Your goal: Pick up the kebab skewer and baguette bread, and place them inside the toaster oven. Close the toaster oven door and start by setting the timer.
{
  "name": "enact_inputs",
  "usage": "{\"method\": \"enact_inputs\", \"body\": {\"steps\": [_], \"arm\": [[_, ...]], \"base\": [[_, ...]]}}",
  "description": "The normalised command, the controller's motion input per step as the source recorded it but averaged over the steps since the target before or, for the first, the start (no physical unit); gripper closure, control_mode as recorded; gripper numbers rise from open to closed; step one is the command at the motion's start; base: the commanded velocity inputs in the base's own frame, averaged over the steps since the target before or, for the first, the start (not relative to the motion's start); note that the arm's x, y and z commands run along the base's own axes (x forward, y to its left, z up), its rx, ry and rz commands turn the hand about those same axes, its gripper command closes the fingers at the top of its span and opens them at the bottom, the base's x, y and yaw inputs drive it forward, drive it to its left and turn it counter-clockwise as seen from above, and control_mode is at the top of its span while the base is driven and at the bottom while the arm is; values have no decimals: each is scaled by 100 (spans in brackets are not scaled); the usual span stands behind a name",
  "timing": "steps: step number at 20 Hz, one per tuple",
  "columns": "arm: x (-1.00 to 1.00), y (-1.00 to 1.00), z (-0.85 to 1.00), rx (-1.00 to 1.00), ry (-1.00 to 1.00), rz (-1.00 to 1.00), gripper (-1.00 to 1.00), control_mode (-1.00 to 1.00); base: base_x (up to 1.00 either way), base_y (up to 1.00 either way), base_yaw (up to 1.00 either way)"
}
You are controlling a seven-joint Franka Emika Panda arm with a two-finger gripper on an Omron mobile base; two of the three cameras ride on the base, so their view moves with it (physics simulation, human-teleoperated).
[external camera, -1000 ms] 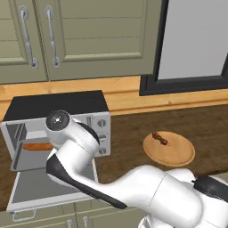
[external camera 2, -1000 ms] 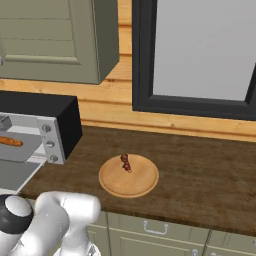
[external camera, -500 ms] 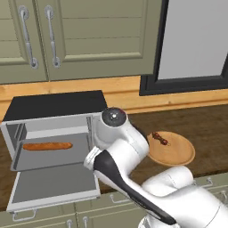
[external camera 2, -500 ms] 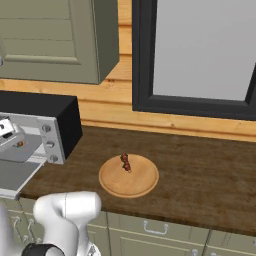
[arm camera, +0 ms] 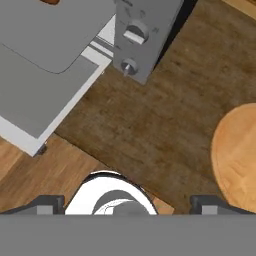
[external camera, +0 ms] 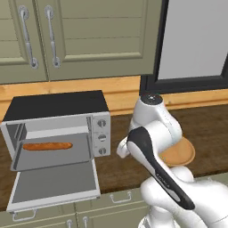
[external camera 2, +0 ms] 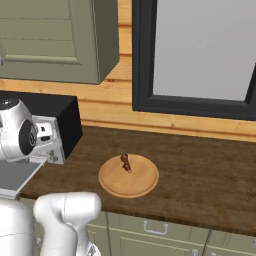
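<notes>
**Toaster oven loaded w/ bread; skewer pickup next**

Toaster oven (external camera: 58, 129) is seen at the table's (external camera 2: 200, 170) left end, door (external camera: 53, 185) dropped fully open. Baguette bread (external camera: 47, 146) is already laid on the grey inner tray, so the 1st half of the loading is judged done. Wooden plate (external camera 2: 129, 176) sits well apart to the right, w/ the kebab skewer (external camera 2: 125, 162) lying on its far part, untouched. Step in hand is judged as the transit from oven to plate; next move calls for the tool to be brought over the skewer, lowered and closed across the thin stick.

Tool is open and empty, as the finger tips are seen wide apart at the hand view's bottom edge and nothing is seen between them. Plate is partly hidden by the arm in the left base view. Skewer chunks are too small for detail.
</notes>
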Motion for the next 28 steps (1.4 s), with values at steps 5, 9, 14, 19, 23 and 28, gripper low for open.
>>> {"method": "enact_inputs", "body": {"steps": [5, 9, 14, 19, 23, 28], "arm": [[49, -100, -1, -1, 2, -1, -100, -100], [57, -100, -7, -2, 0, 0, -100, -100], [37, -100, -22, -8, -1, 0, -100, -100], [74, -94, -44, -5, 5, 0, -100, -100], [70, -47, -77, 0, 9, 0, -100, -100], [58, -1, -79, 0, 1, 0, -100, -100]], "base": [[0, 0, 0], [0, 0, 0], [0, 0, 0], [0, 0, 0], [0, 0, 0], [0, 0, 0]]}}
